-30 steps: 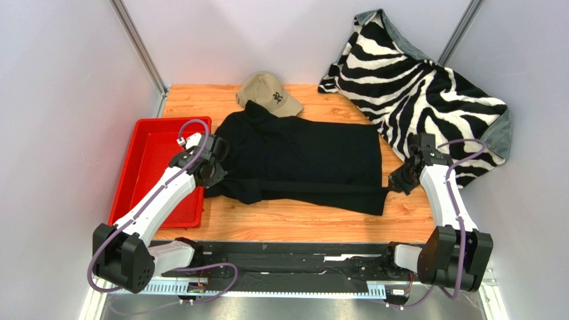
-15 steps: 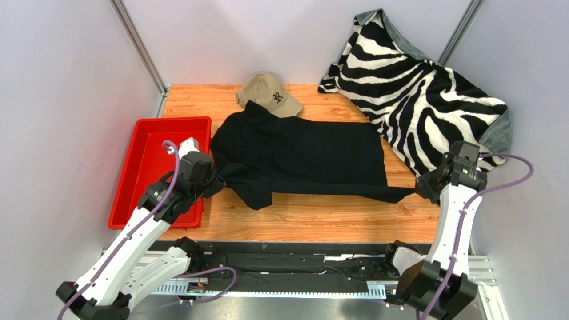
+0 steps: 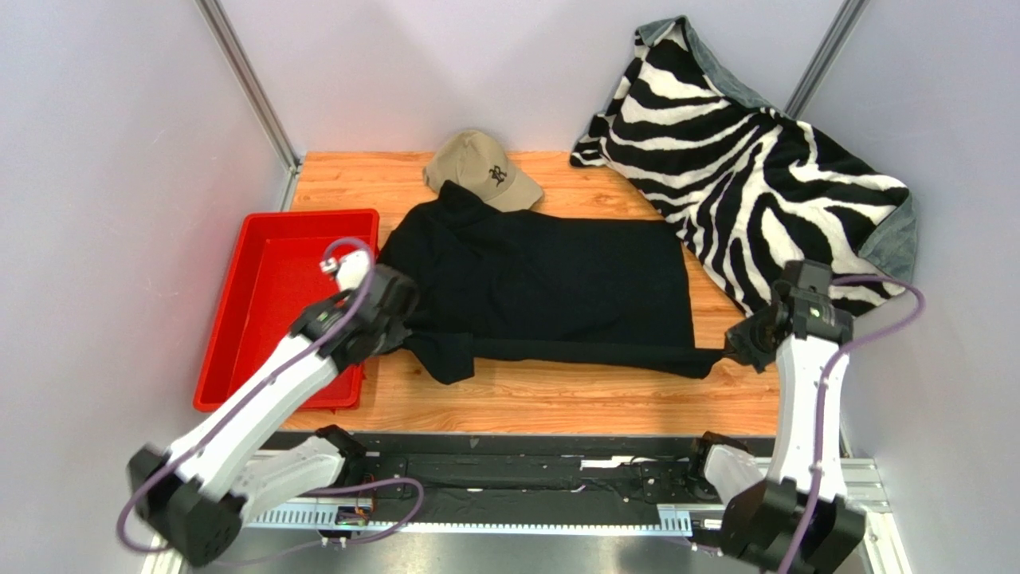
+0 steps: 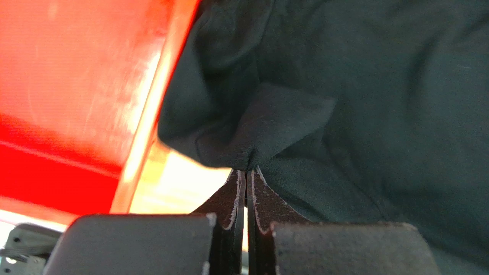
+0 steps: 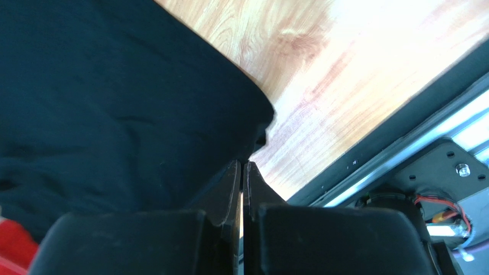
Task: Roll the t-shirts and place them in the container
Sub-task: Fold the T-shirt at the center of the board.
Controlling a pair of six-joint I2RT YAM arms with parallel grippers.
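Orange-brown wood-grain table top (image 3: 539, 407) fills the centre of the overhead view. At its upper right, a black-and-white zebra-striped blanket (image 3: 766, 156) lies heaped against the walls. The black short-sleeved cotton t-shirt (image 3: 551, 281) is spread sideways across the middle of the frame, its near edge drawn into a thin, taut band running from centre left to centre right. A red plastic tray (image 3: 309, 217) sits at the left, just beside the shirt. A tan baseball cap (image 3: 479, 168) rests at upper centre, touching the shirt's far edge.

The left gripper (image 3: 407, 337), at centre left, is clenched on a puckered fold of the shirt. Its wrist view shows the fingers (image 4: 229, 200) pressed together with cloth bunching out from the tips. The right gripper (image 3: 730, 349), at centre right, is likewise clamped on the shirt's near corner, its fingers (image 5: 226, 195) pinched tight at the cloth's edge above bare wood.

The shirt looks light, limp and soft. It will likely sag and wrinkle wherever it is unsupported, and it should drag over the wood rather than slide freely. The two ends of one edge seem the best places to hold, ideally at the hem, where the cloth is doubled and less likely to slip from closed jaws. Keeping that edge taut should give an even roll, though the cap touching the far side may get pulled along.
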